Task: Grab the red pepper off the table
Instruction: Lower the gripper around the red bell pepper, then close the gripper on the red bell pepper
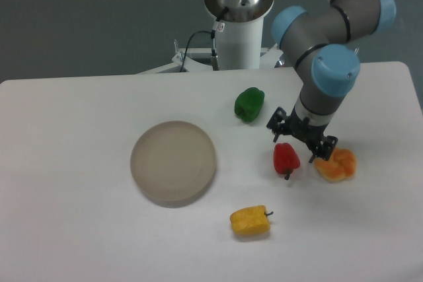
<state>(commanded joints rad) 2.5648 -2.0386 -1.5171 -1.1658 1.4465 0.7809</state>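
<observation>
Where the claw [301, 142] hovers (fingers spread), red pepper [286, 158] just below-left

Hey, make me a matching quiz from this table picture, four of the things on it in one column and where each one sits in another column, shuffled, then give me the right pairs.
Things:
1. green pepper
2. yellow pepper
3. bread roll
4. round plate

Places:
A. left of all the peppers
B. nearest the front edge
C. farthest right, beside the gripper
D. nearest the robot base

Pairs: 1-D, 2-B, 3-C, 4-A
</observation>
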